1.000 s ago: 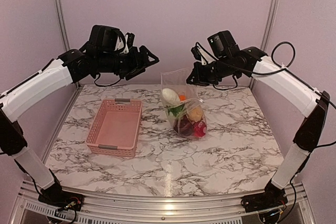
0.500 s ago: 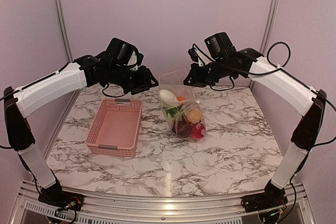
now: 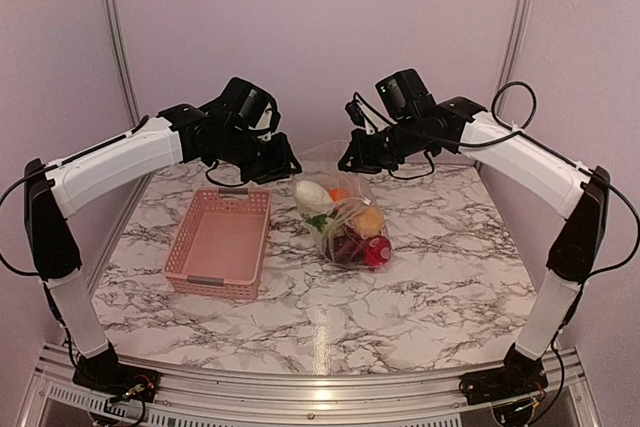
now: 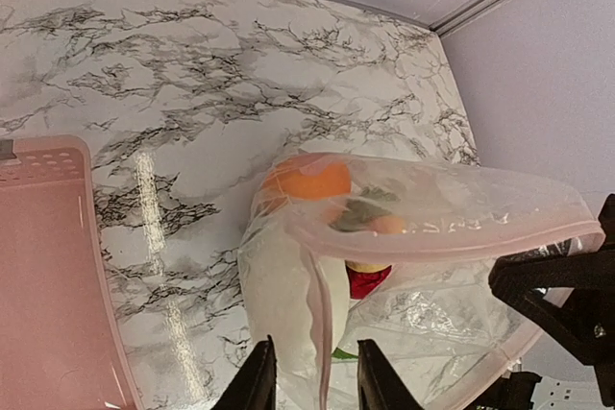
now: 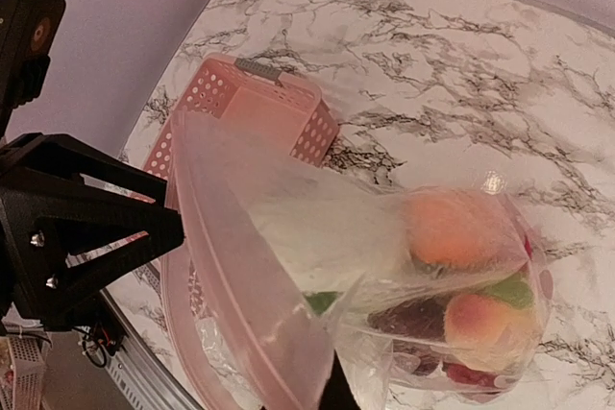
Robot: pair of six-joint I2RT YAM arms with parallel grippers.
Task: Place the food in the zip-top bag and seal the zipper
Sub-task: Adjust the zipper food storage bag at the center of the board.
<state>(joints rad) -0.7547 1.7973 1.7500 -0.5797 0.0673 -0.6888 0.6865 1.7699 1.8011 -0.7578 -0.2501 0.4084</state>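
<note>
**Bag up at centre, left arm in**

Pink basket (image 3: 220,242) left of centre on the marbled table (image 3: 440,277); lilac walls behind. Bag (image 3: 345,212) of food (image 3: 360,232) stands centre, its mouth pinched by the right gripper (image 3: 348,160). I read the left gripper (image 4: 312,381) as spread, straddling the bag's edge. Half a second ago it hung higher.

White marble-patterned table (image 3: 440,287) with grey veining, pink lattice basket (image 3: 220,242) lying at 9 o'clock from its middle, clear zip-top bag (image 3: 340,202) of toy food (image 3: 368,222) resting just past the middle toward 12 o'clock, beside the basket, not touching it.
</note>
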